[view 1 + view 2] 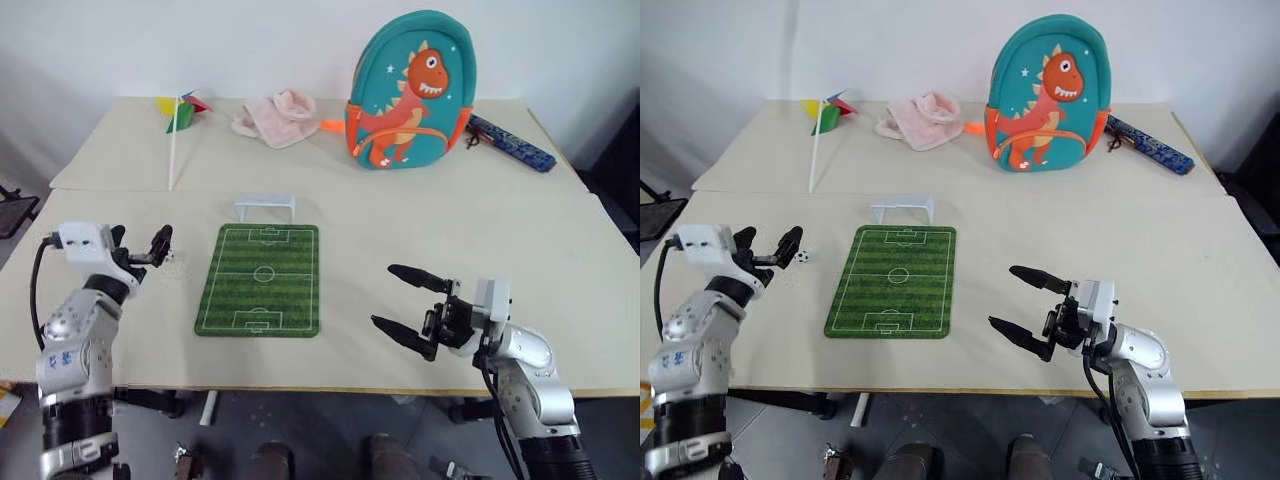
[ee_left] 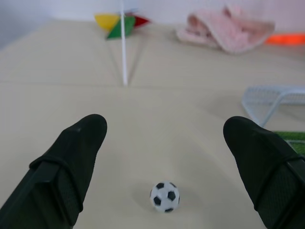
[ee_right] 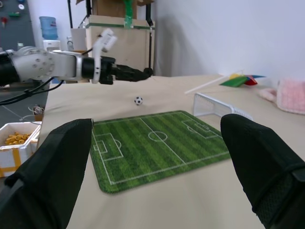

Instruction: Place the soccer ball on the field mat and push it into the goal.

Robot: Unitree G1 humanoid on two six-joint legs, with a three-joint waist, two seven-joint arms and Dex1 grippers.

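The soccer ball [image 1: 801,257] is tiny, white with black patches, and lies on the bare table just left of the field mat [image 1: 260,280]. The mat is green with white pitch lines. At its far end stands the white goal [image 1: 265,205]. My left gripper [image 1: 140,245] is open and level, hovering just short of the ball. In the left wrist view the ball [image 2: 165,196] lies on the table between the two spread fingers, touching neither. My right gripper [image 1: 385,295] is open and empty to the right of the mat, pointing toward it.
At the back of the table stand a teal dinosaur backpack [image 1: 410,90], a pink cloth [image 1: 275,118], a pinwheel [image 1: 180,115] and a blue folded umbrella. The table's front edge runs close behind both grippers.
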